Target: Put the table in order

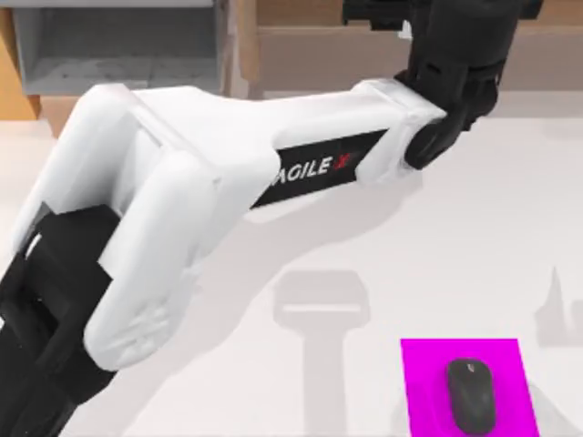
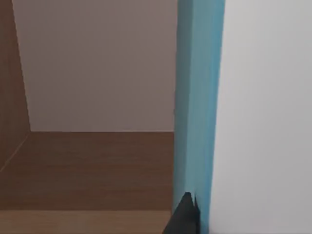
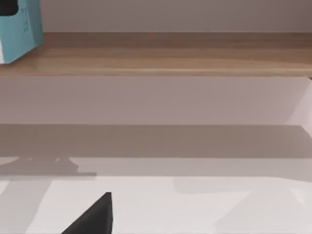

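The white table [image 1: 437, 264] spreads under my left arm, which reaches across it to the wooden shelf unit [image 1: 364, 45] at the back. My left gripper [image 1: 378, 11] is up inside the shelf, shut on an upright teal and white box [image 2: 197, 107]. One dark fingertip [image 2: 183, 217] rests against the box's teal edge. The same box [image 3: 17, 29] stands at the shelf's edge in the right wrist view. A dark fingertip [image 3: 95, 217] of my right gripper hovers low over the table, facing the shelf.
A magenta mat [image 1: 424, 382] lies at the table's front right with a black mouse [image 1: 470, 395] on it. A grey open compartment [image 1: 118, 45] sits at the back left. The shelf has a brown wooden floor [image 2: 87, 165].
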### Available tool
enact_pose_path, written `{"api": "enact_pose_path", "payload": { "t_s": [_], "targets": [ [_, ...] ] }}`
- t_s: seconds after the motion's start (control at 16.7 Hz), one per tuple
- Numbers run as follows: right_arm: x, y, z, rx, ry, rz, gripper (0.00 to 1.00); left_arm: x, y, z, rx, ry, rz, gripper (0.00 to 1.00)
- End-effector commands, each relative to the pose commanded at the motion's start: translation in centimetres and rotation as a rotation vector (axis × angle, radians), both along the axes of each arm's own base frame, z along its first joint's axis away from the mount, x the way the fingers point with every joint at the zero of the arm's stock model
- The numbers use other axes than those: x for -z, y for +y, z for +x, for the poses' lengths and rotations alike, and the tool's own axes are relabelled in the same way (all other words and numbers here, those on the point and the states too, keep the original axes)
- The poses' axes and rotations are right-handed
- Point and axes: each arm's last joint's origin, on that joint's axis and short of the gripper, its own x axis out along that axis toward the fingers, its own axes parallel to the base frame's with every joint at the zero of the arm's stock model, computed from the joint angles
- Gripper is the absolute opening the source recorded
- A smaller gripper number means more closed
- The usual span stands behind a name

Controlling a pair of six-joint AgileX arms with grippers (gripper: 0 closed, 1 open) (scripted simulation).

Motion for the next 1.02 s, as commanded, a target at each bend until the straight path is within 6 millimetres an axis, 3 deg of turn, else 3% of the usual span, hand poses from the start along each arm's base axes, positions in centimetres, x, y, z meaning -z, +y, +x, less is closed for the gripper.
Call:
{"api": "enact_pose_path", "payload": {
  "t_s": [0.3,0.54,0.78,1.02],
  "targets": [
    [0.0,0.0,0.0,0.000,0.000,0.000,1.00,-0.9,2.0,-1.4,0.144,0.009,0.098,0.00],
    [0.0,0.0,0.0,0.000,0.000,0.000,1.00,-1.9,5.3,-5.0,0.354,0.006,0.271,0.00],
    [0.0,0.0,0.0,0.000,0.000,0.000,1.00,-1.0,11.0,-8.7,0.517,-0.025,0.519,0.00],
    [0.0,0.0,0.0,0.000,0.000,0.000,1.00,1.9,18.3,-10.8,0.549,-0.042,0.827,0.00]
  ]
}}
